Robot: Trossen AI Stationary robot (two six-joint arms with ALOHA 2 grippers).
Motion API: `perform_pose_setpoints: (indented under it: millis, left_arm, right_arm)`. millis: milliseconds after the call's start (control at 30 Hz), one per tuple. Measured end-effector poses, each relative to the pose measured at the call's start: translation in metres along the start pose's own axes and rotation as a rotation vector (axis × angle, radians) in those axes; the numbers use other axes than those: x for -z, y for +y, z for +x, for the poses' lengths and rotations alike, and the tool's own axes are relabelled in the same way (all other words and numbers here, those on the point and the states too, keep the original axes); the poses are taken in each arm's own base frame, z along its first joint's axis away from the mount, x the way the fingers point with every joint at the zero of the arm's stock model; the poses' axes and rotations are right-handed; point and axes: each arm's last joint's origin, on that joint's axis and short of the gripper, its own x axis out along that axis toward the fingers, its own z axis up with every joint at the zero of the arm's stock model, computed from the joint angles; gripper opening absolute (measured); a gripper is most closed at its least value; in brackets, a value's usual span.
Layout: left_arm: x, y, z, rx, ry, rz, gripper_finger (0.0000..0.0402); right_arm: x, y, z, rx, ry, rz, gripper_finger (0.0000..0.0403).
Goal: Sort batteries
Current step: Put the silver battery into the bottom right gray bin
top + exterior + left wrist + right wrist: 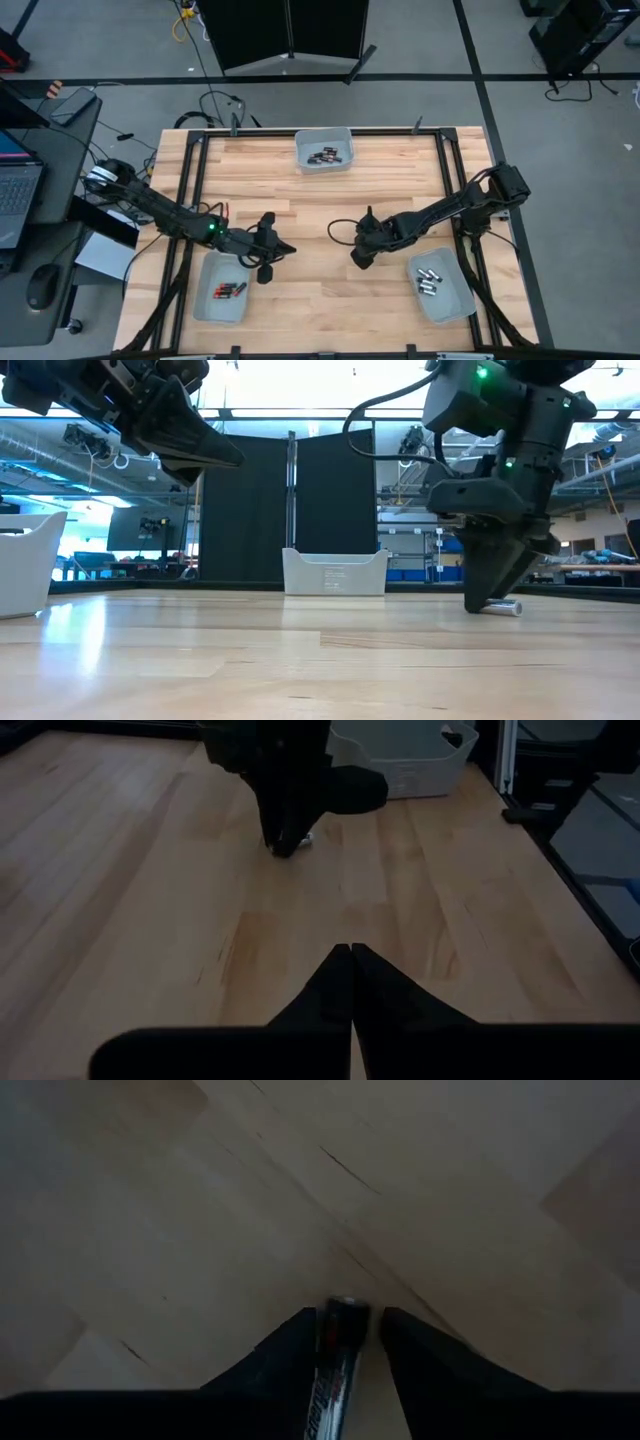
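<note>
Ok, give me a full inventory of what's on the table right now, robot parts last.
Table: one, pale wood planks, dark frame.
Far tray: one, pale, middle of the far edge, holding dark batteries.
Left near tray: one, pale, holding red-and-black batteries.
Right near tray: one, pale, holding silver-grey batteries.
Loose battery: one, silver-grey, on the wood at mid-table, between the right tool's fingers.
Left tool: shut, empty, raised above the table beside the left near tray.
Right tool: tips down at the table, either side of the loose battery.
</note>
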Motion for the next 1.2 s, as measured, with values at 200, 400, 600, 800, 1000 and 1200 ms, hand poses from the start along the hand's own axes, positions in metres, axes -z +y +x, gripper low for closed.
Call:
perform_pose_setpoints:
  millis: [200, 400, 600, 800, 1000, 1200]
  left_arm:
    - [0.001, 0.000, 0.000, -0.003, 0.007, 0.004, 0.0010]
    - [0.001, 0.000, 0.000, -0.003, 0.007, -0.031, 0.0010]
    - [0.001, 0.001, 0.000, -0.010, 0.012, -0.031, 0.0010]
    - [0.002, 0.001, 0.000, -0.013, 0.019, -0.038, 0.0010]
    - [0.002, 0.001, 0.000, -0.014, 0.018, -0.044, 0.0010]
    - [0.002, 0.001, 0.000, -0.015, 0.017, -0.044, 0.0010]
  right_arm:
    - [0.000, -0.002, -0.007, -0.020, 0.021, -0.088, 0.0072]
    - [-0.005, 0.014, -0.048, -0.158, -0.040, -0.243, 0.0056]
    - [0.005, 0.024, -0.105, -0.183, -0.047, -0.337, 0.0056]
    - [0.042, 0.017, -0.133, -0.145, 0.080, -0.382, 0.0056]
    - [0.091, 0.003, -0.139, -0.102, 0.234, -0.340, 0.0056]
    - [0.135, -0.017, -0.122, -0.046, 0.284, -0.291, 0.0056]
